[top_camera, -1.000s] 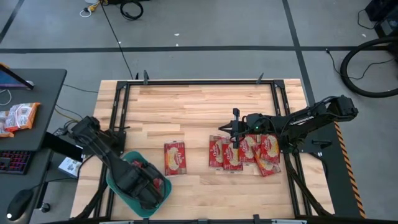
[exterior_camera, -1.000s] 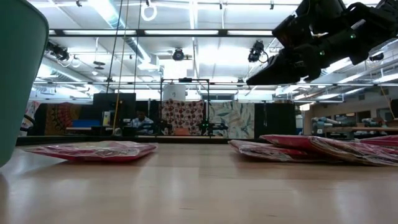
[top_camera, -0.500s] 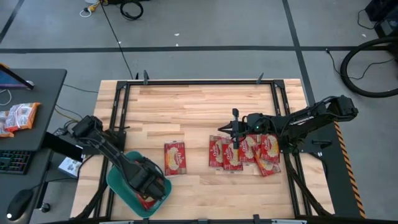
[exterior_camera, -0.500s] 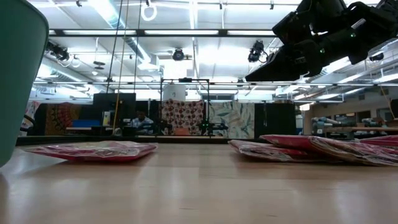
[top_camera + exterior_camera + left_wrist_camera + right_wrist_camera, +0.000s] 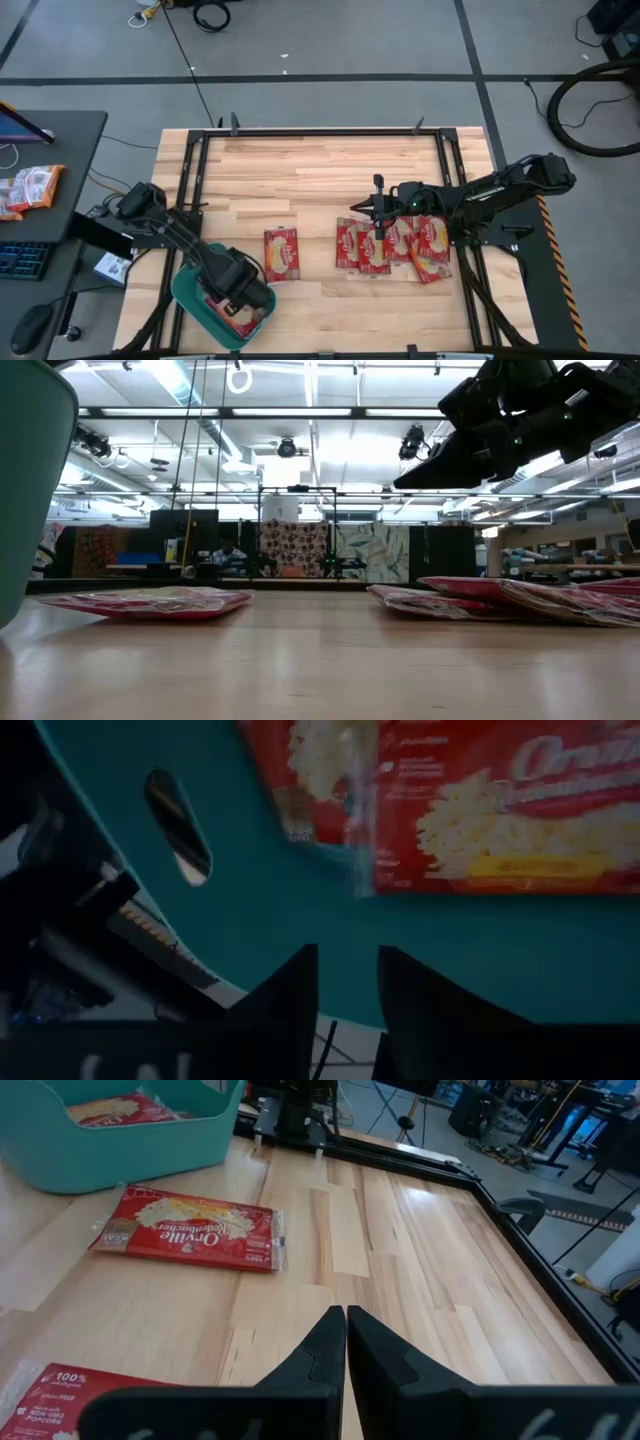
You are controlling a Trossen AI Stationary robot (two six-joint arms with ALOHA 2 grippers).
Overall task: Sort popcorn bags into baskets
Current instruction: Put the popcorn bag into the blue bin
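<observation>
High view, left gripper [image 5: 247, 297] shifted over teal basket [image 5: 190, 294], fingers slightly apart, right gripper [image 5: 372, 212] unmoved, pressed together.

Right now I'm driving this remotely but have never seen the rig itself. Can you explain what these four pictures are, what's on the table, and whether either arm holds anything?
Two dark robot arms work at a wooden table. The high view looks straight down; the low view looks level across the tabletop; each wrist view looks past that arm's own fingers. The left gripper is over the teal basket, fingers slightly apart and empty, with a popcorn bag lying inside the basket. The right gripper hangs shut and empty above a cluster of popcorn bags. One lone popcorn bag lies between the basket and the cluster.
</observation>
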